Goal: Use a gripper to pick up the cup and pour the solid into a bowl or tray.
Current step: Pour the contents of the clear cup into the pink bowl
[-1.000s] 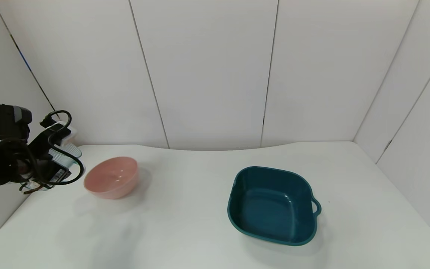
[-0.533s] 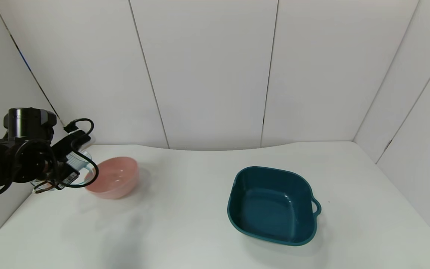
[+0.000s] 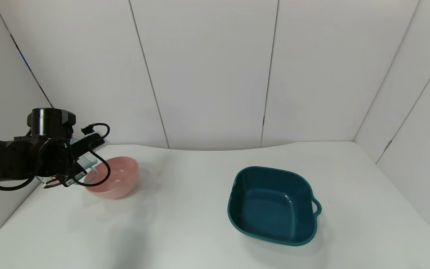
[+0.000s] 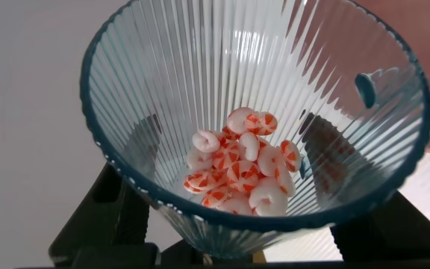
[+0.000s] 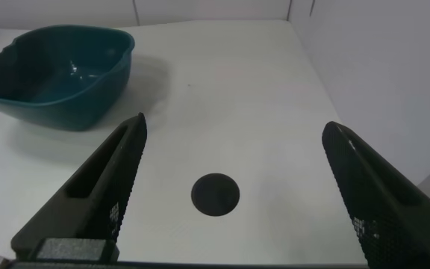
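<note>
My left gripper (image 3: 76, 169) is shut on the pale-blue ribbed cup (image 3: 88, 161) and holds it in the air at the left rim of the pale pink bowl (image 3: 120, 180). In the left wrist view I look down into the cup (image 4: 200, 67); the pink-red and whitish bits (image 4: 243, 170) lie heaped at its bottom, and black fingers (image 4: 122, 217) clamp its sides. A strip of the pink bowl (image 4: 428, 30) shows beyond the cup's rim. My right gripper (image 5: 234, 187) is open and empty over the table, out of the head view.
A dark teal squarish tray (image 3: 273, 204) with a handle stands right of centre and also shows in the right wrist view (image 5: 54, 75). A round black hole (image 5: 215, 194) lies in the tabletop under the right gripper. White walls close the table (image 3: 185, 224) at back and sides.
My left arm has moved right with the cup, from the table's left edge to the pink bowl's left rim. Bowl and tray have not moved.
</note>
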You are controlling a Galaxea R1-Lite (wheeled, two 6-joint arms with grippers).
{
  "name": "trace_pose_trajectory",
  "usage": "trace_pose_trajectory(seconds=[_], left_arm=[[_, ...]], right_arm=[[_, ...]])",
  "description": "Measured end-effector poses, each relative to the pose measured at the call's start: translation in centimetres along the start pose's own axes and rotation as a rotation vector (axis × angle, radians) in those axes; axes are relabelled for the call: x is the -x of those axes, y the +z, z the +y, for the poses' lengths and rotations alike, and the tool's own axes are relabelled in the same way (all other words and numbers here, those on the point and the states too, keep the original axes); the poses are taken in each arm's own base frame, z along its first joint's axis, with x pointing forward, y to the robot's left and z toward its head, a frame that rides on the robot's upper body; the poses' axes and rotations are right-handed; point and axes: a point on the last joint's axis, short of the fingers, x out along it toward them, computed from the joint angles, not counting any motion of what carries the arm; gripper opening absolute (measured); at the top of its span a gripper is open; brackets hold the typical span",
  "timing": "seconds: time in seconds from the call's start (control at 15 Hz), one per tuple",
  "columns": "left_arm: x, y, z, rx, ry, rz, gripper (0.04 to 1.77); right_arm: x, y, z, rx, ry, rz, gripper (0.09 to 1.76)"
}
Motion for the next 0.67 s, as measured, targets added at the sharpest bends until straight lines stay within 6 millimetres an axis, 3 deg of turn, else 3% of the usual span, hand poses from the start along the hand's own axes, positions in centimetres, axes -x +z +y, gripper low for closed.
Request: trace_pose_trajectory(seconds=[0.67], left_arm=[[-0.1,1.5,0.5,-0.238,0.058,0.025,1.31]], right_arm=[[0.0,0.0,0.0,0.0,0.0,0.0,1.71]])
